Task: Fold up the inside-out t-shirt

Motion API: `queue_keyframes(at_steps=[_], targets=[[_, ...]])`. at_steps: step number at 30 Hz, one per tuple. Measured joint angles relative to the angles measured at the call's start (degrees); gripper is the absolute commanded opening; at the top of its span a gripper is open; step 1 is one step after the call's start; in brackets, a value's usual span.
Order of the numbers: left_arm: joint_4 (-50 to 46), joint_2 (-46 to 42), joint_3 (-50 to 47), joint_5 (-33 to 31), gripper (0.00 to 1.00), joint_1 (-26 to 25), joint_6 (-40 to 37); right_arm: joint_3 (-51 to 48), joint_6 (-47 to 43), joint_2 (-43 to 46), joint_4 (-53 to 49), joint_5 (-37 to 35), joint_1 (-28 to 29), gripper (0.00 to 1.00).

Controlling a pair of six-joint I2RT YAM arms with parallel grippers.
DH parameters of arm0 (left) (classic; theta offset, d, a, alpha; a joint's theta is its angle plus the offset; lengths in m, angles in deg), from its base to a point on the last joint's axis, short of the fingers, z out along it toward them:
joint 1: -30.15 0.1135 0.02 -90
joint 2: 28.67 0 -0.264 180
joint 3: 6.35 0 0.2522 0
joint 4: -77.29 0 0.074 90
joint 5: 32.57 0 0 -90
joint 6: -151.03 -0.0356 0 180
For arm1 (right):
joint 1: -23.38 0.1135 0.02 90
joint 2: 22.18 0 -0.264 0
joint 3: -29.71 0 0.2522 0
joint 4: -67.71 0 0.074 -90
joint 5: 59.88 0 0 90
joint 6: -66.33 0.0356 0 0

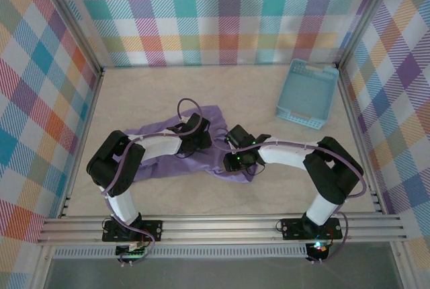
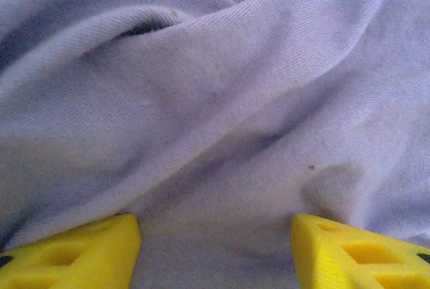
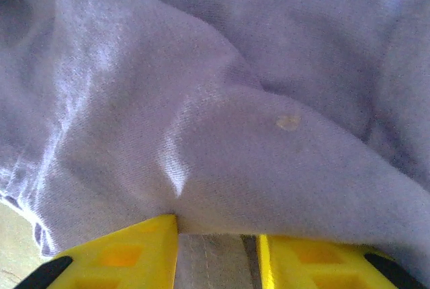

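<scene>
Both low on the t-shirt (image 1: 216,119): left hand (image 2: 216,225) spread wide, right hand (image 3: 217,228) narrowly parted.

t-shirt (image 2: 222,94) is soft matt knit cloth with a fine weave. left claw (image 2: 216,238) has smooth yellow plastic tips, basket (image 1: 309,91) looks like light blue plastic.

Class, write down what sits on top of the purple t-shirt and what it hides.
Both arms' wrists lie over the t-shirt: the left gripper and right gripper point into its folds. The table beneath the cloth is covered, as are any lower layers.
</scene>
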Motion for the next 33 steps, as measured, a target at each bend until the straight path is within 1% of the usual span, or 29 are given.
queue_keyframes(at_steps=[2,7,11,16,19,22,29,33], targets=[[0.02,0.0,0.0,0.0,0.62,0.0,0.0,0.13,-0.04,-0.15,0.0,-0.22,0.24,0.34],[0.0,0.0,0.0,-0.11,0.62,0.0,0.02,0.15,-0.24,-0.17,-0.04,-0.46,1.25,0.23],[-0.09,0.04,0.0,-0.44,0.62,0.0,0.07,0.04,-0.04,0.15,-0.24,-0.44,1.7,0.16],[-1.77,0.55,0.81,-1.51,0.62,0.0,0.42,-1.38,0.09,3.63,-0.55,-0.59,2.12,0.07],[-2.67,0.68,1.18,-2.01,0.62,0.0,0.55,-2.29,0.07,5.79,-0.63,-0.66,2.8,0.03],[-3.58,0.98,1.75,-2.89,0.62,0.02,0.98,-3.37,0.13,7.39,-0.85,-0.66,3.67,0.03],[-7.34,2.49,4.44,-4.55,0.62,1.38,2.45,-6.69,0.68,12.46,-1.88,-1.11,5.9,0.09],[-8.76,3.54,6.08,-4.66,0.62,1.68,3.08,-7.63,1.64,13.25,-0.52,-0.83,6.14,0.09]])
